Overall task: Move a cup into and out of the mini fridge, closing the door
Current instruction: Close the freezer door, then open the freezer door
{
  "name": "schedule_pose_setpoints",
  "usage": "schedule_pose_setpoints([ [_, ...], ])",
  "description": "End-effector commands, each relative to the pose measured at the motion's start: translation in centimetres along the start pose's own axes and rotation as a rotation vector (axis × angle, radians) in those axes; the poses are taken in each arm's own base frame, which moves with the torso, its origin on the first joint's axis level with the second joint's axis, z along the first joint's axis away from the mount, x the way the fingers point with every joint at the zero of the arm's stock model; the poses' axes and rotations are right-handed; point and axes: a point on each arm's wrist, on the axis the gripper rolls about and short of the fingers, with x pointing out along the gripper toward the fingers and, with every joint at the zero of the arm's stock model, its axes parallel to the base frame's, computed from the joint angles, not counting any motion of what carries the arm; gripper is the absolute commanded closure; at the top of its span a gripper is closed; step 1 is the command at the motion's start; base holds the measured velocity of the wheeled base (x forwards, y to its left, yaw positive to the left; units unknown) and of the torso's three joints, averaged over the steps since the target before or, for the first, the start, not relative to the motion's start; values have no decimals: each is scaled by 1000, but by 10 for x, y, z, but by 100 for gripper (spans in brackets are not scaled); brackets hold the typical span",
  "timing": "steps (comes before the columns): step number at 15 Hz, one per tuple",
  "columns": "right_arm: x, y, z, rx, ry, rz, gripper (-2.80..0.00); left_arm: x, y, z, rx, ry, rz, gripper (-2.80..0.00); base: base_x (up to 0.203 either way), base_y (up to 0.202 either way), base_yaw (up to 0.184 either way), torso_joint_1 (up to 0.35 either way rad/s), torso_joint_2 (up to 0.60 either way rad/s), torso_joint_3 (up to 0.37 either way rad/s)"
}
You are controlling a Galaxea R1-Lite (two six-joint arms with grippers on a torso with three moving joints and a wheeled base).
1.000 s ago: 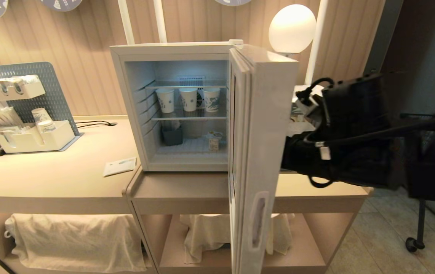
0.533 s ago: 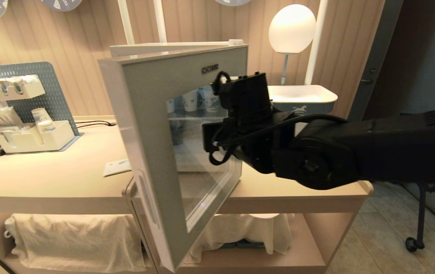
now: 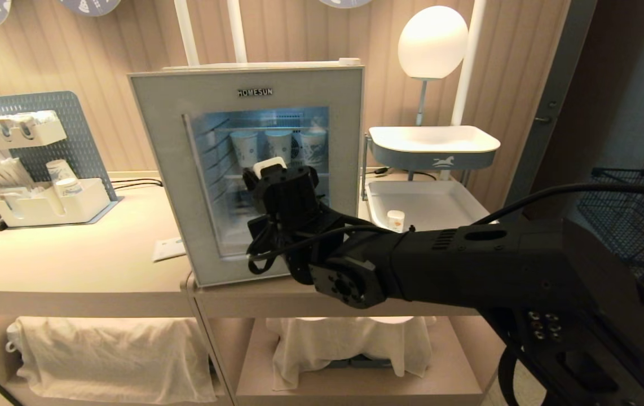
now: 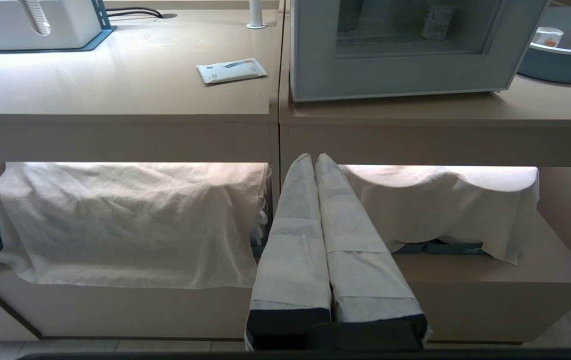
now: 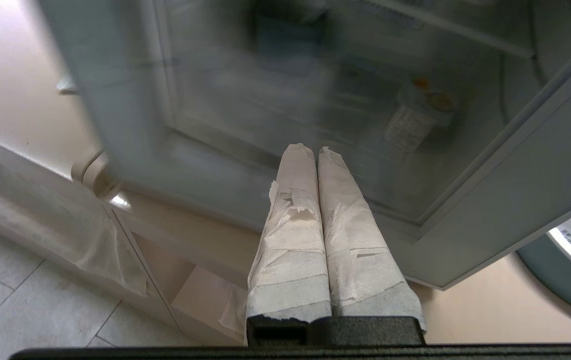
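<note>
Right gripper (image 5: 315,150): taped fingers pressed together, holding nothing, tips at or just short of the glass window of the door (image 3: 248,169); contact cannot be confirmed. In the head view it sits low in the window, slightly right of centre.

Step in hand, by judgement: closing the door. The door still looks slightly ajar, its left edge standing out from the mini fridge (image 3: 265,65), though the seal itself cannot be seen. To finish well, the last push should be square to the panel and better placed on the grey frame than on the glass, on the left side away from the hinge, then eased off without dragging the fingertips across the surface.

Right arm pose: reaching in from the near right across the counter (image 3: 74,265), forearm about level, wrist turned up so the fingers point toward the door.

Left gripper (image 4: 315,160): closed and empty, parked low in front of the counter, facing the cloth-covered lower shelves.

Behind the glass, a cup (image 5: 418,117) with an orange-marked lid stands on the fridge floor, right side. Paper cups (image 3: 278,146) line the upper shelf. A second small tub (image 3: 395,220) stands in the tray (image 3: 446,211) right of the fridge.
</note>
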Motion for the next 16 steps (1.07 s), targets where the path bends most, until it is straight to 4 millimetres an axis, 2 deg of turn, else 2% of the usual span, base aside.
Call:
schedule_pose_setpoints([
  [1,1,1,-2,4,3,-9,0,0,0,0,0,1,1,0,0,0,0,0,0,0],
  [4,-14,-10,14,24,-14,-33,0,0,0,0,0,1,1,0,0,0,0,0,0,0],
  [6,-30,-25,28,40,-22,-50,0,0,0,0,0,1,1,0,0,0,0,0,0,0],
  [8,-55,-52,48,65,-41,-121,0,0,0,0,0,1,1,0,0,0,0,0,0,0],
  [9,-73,-72,62,87,-63,-181,0,0,0,0,0,1,1,0,0,0,0,0,0,0],
  [11,-118,-122,93,147,-117,-346,0,0,0,0,0,1,1,0,0,0,0,0,0,0],
  [13,-178,-180,117,218,-183,-519,0,0,0,0,0,1,1,0,0,0,0,0,0,0],
  [15,-254,-235,125,289,-259,-683,0,0,0,0,0,1,2,0,0,0,0,0,0,0],
  [16,-294,-256,122,321,-295,-764,0,0,0,0,0,1,1,0,0,0,0,0,0,0],
])
